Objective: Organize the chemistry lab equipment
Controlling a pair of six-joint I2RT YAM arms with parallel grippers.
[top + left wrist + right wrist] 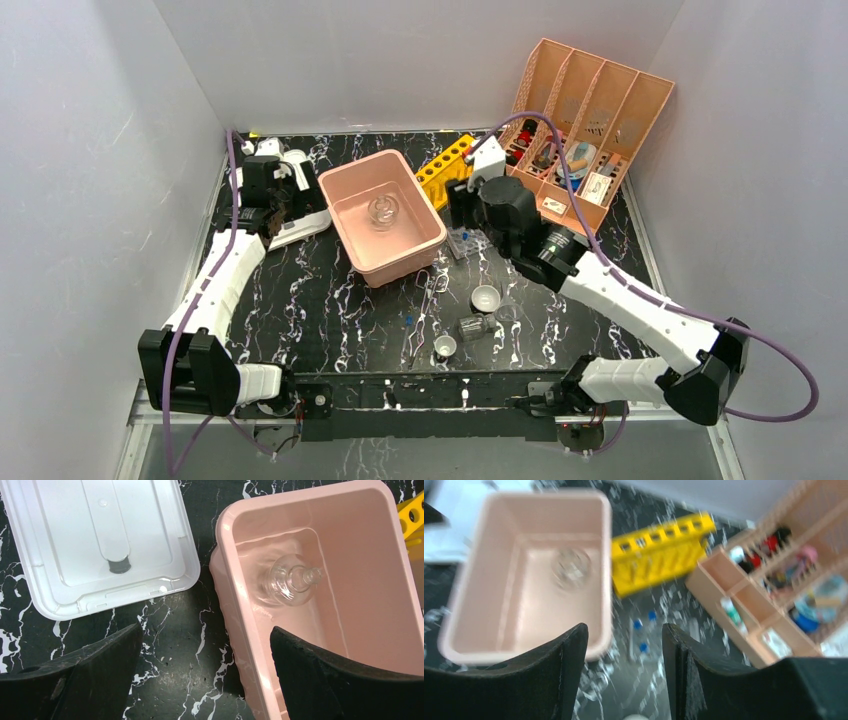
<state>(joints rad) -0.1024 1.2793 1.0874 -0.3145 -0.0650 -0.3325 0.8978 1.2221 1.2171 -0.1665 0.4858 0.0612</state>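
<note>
A clear round glass flask [384,210] [292,577] [570,568] lies in the pink tub [425,205] [235,575]. On the black table in front of the tub are two little white dishes [486,297] [445,346], a small glass beaker on its side [477,326] and thin wire tongs [428,305]. My left gripper [280,200] [207,645] is open just left of the tub. My right gripper [462,208] [624,645] is open and holds nothing, hovering right of the tub; its view is blurred.
A white plastic lid [300,225] [100,545] lies left of the tub. A yellow rack [445,168] [659,550] and a peach file organizer [585,120] [774,580] stand at the back right. A small rack with blue caps [462,240] [644,635] sits under the right gripper.
</note>
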